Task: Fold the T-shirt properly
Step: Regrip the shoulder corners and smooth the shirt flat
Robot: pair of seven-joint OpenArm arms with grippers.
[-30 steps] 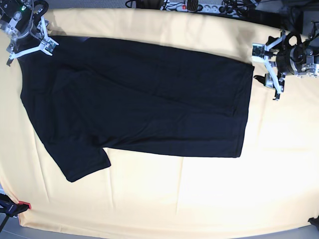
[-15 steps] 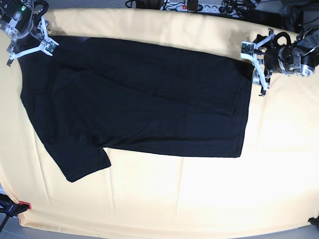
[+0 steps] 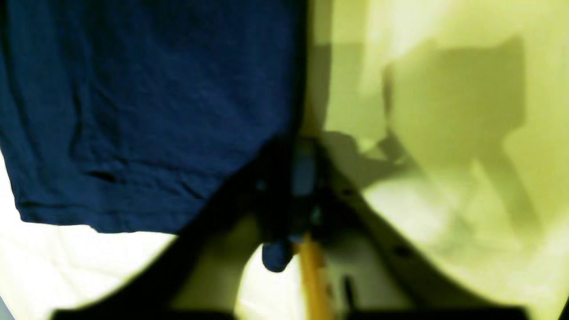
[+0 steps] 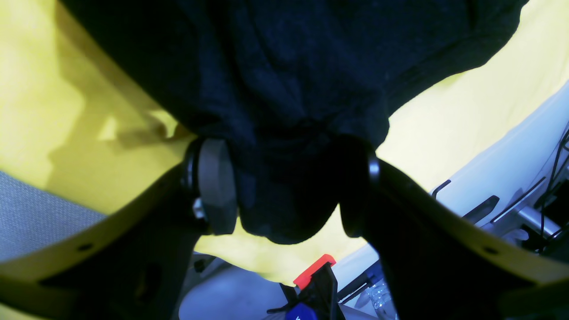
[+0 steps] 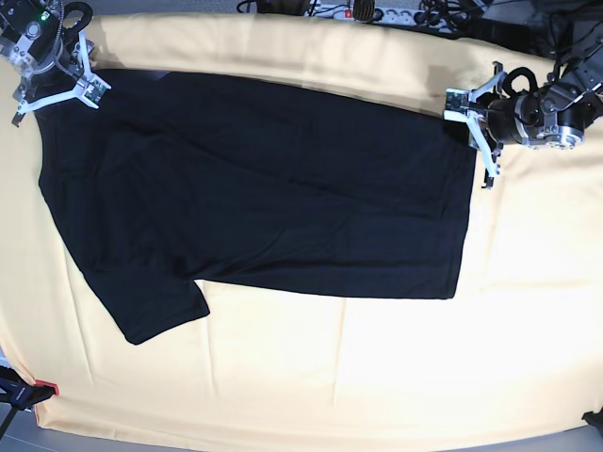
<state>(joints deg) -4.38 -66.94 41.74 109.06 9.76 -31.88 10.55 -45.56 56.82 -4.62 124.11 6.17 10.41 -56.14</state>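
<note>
The black T-shirt [image 5: 264, 198] lies folded lengthwise on the table, plain side up, with no print showing. My right gripper [image 5: 55, 99] is at its far left corner. In the right wrist view the gripper [image 4: 284, 191] is open, with a lobe of the shirt [image 4: 289, 66] between its pads [image 4: 215, 191]. My left gripper [image 5: 474, 137] is at the shirt's far right corner. The left wrist view is blurred. There the gripper [image 3: 302, 151] sits on the edge of the shirt [image 3: 133, 89] and its jaws look close together.
A pale yellow cloth [image 5: 330, 377] covers the table under the shirt. Cables and a power strip [image 5: 349, 11] run along the back edge. A red and black clamp [image 5: 28, 391] holds the cloth at the front left corner and another shows in the right wrist view [image 4: 313, 269].
My left gripper has moved left from beside the shirt to its far right corner. The right gripper and the shirt have not moved.
</note>
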